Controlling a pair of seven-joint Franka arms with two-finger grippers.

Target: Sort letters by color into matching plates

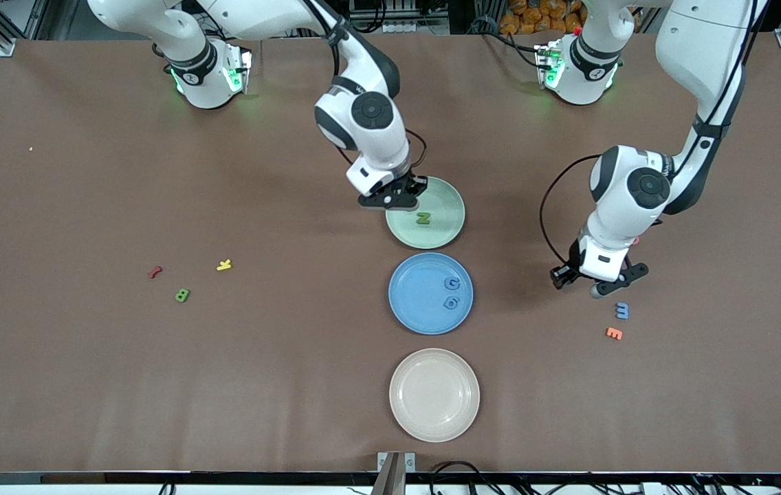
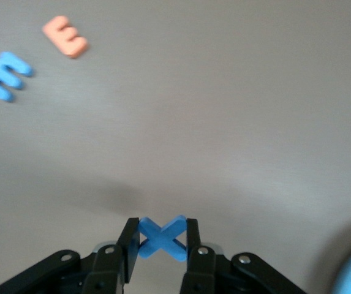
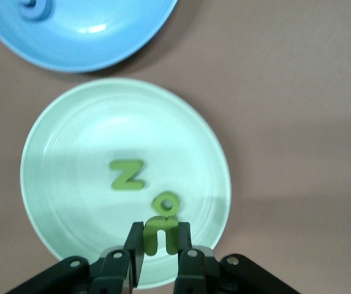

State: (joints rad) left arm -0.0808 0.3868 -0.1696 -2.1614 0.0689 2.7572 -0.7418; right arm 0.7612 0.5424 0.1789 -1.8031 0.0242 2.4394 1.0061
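Observation:
The pale green plate (image 1: 445, 206) (image 3: 71, 171) holds a green Z (image 1: 423, 218) (image 3: 127, 174) and a small round green letter (image 3: 166, 201). Over that plate, my right gripper (image 1: 396, 199) (image 3: 161, 236) is shut on a green U-shaped letter (image 3: 162, 233). The blue plate (image 1: 418, 295) (image 3: 83, 43) carries two blue letters (image 1: 452, 282) (image 1: 453, 302). Toward the left arm's end, my left gripper (image 1: 597, 285) (image 2: 162, 236) hangs over bare table, shut on a blue X (image 2: 162, 237). A loose blue letter (image 1: 622, 311) (image 2: 5, 75) lies close by. A green B (image 1: 182, 295) lies toward the right arm's end.
A cream plate (image 1: 434, 394) sits nearest the front camera, in line with the other two plates. An orange E (image 1: 614, 333) (image 2: 65, 36) lies beside the loose blue letter. A yellow K (image 1: 224, 265) and a red letter (image 1: 155, 272) lie near the green B.

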